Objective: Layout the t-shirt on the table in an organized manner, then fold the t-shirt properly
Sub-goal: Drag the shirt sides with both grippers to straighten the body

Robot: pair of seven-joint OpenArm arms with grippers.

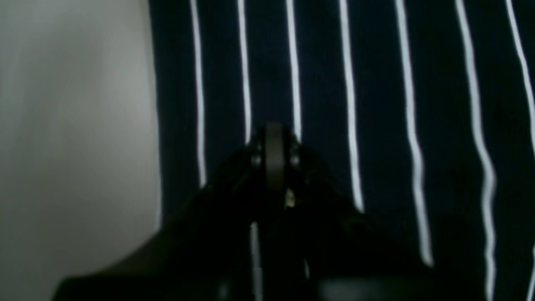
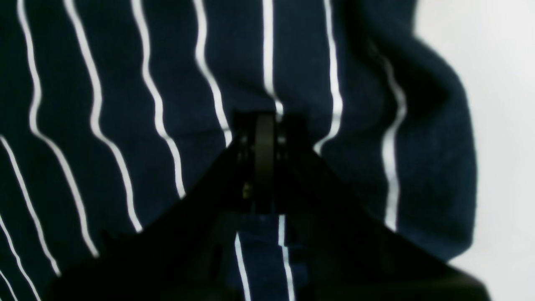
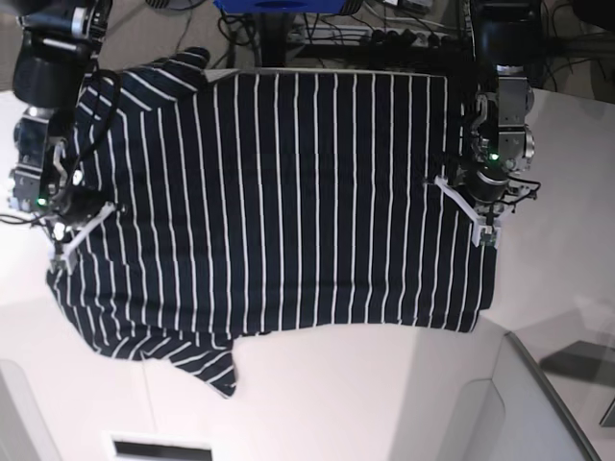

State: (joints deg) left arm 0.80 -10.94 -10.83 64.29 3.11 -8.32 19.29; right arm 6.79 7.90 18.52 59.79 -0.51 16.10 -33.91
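Base view — t-shirt point(image 3: 279, 202) on table point(image 3: 365, 394), cables point(image 3: 413, 29) beyond

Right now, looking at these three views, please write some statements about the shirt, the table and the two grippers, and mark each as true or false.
1. The t-shirt lies spread on the table. True.
2. The left gripper is wide open. False: its jaws are shut, over striped cloth.
3. The right gripper is shut. True.
4. Both grippers sit at the same side of the shirt. False: they are at opposite sides.
5. The shirt is plain white. False: it is dark navy with thin white stripes.
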